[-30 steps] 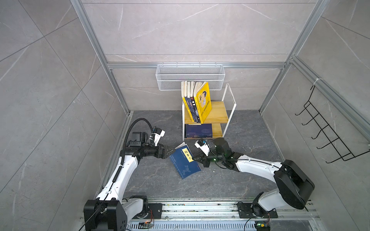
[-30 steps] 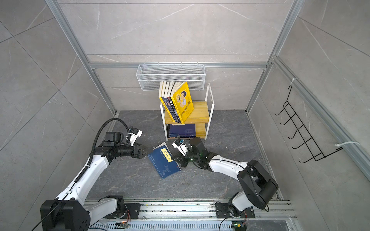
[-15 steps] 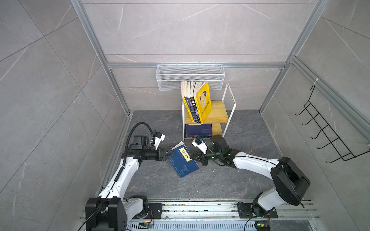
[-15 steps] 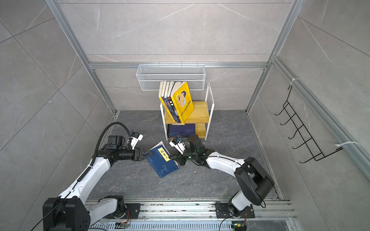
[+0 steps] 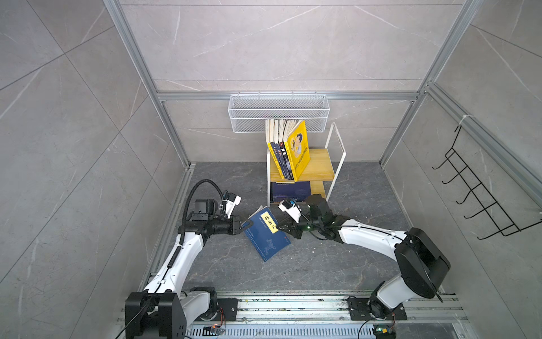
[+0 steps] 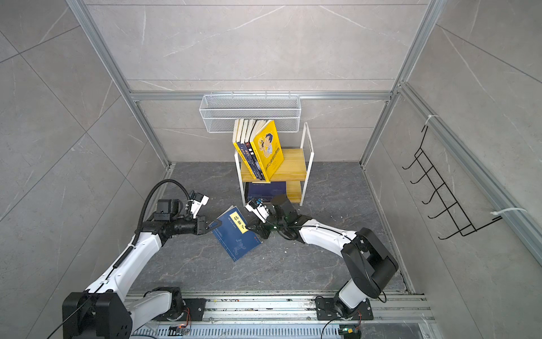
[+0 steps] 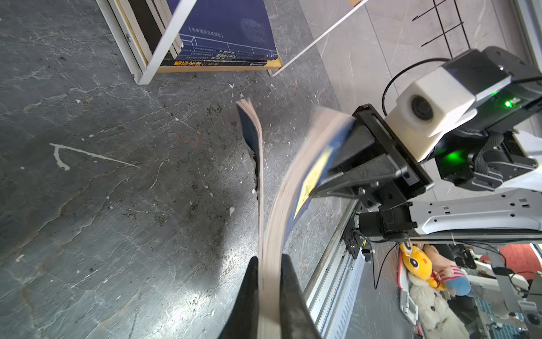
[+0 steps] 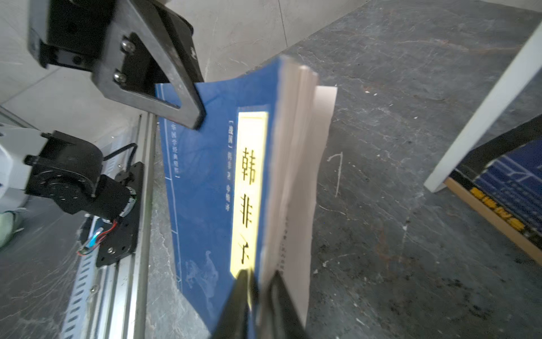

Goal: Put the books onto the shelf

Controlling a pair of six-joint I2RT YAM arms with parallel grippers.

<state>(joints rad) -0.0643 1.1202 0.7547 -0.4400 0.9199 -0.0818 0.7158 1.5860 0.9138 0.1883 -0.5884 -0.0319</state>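
Left tool (image 7: 269,264) is clamped tight on the page edge of a navy book (image 5: 265,237), the one with the yellow title label. In the left wrist view the pages bow away from its fingers. The right tool (image 8: 259,276) comes at the same book from the opposite side, so the book hangs tilted between the two tools. Its low corner is down by the surface (image 5: 322,258), but I can't tell if it actually touches.

The right tool's fingers sit narrow, one on the cover by the label and one in among the pages, with a loose leaf flopping past them. Honestly can't tell whether it's pinching or just straddling.

The shelf (image 5: 319,164) stands just beside the right tool, and ahead of the left tool and off to one side. On its top board a row (image 5: 289,149) of books stands at the end on the left tool's side, yellow cartoon cover outermost. On the bottom board, close to the right tool, lies a flat stack (image 5: 290,189) of navy ones.
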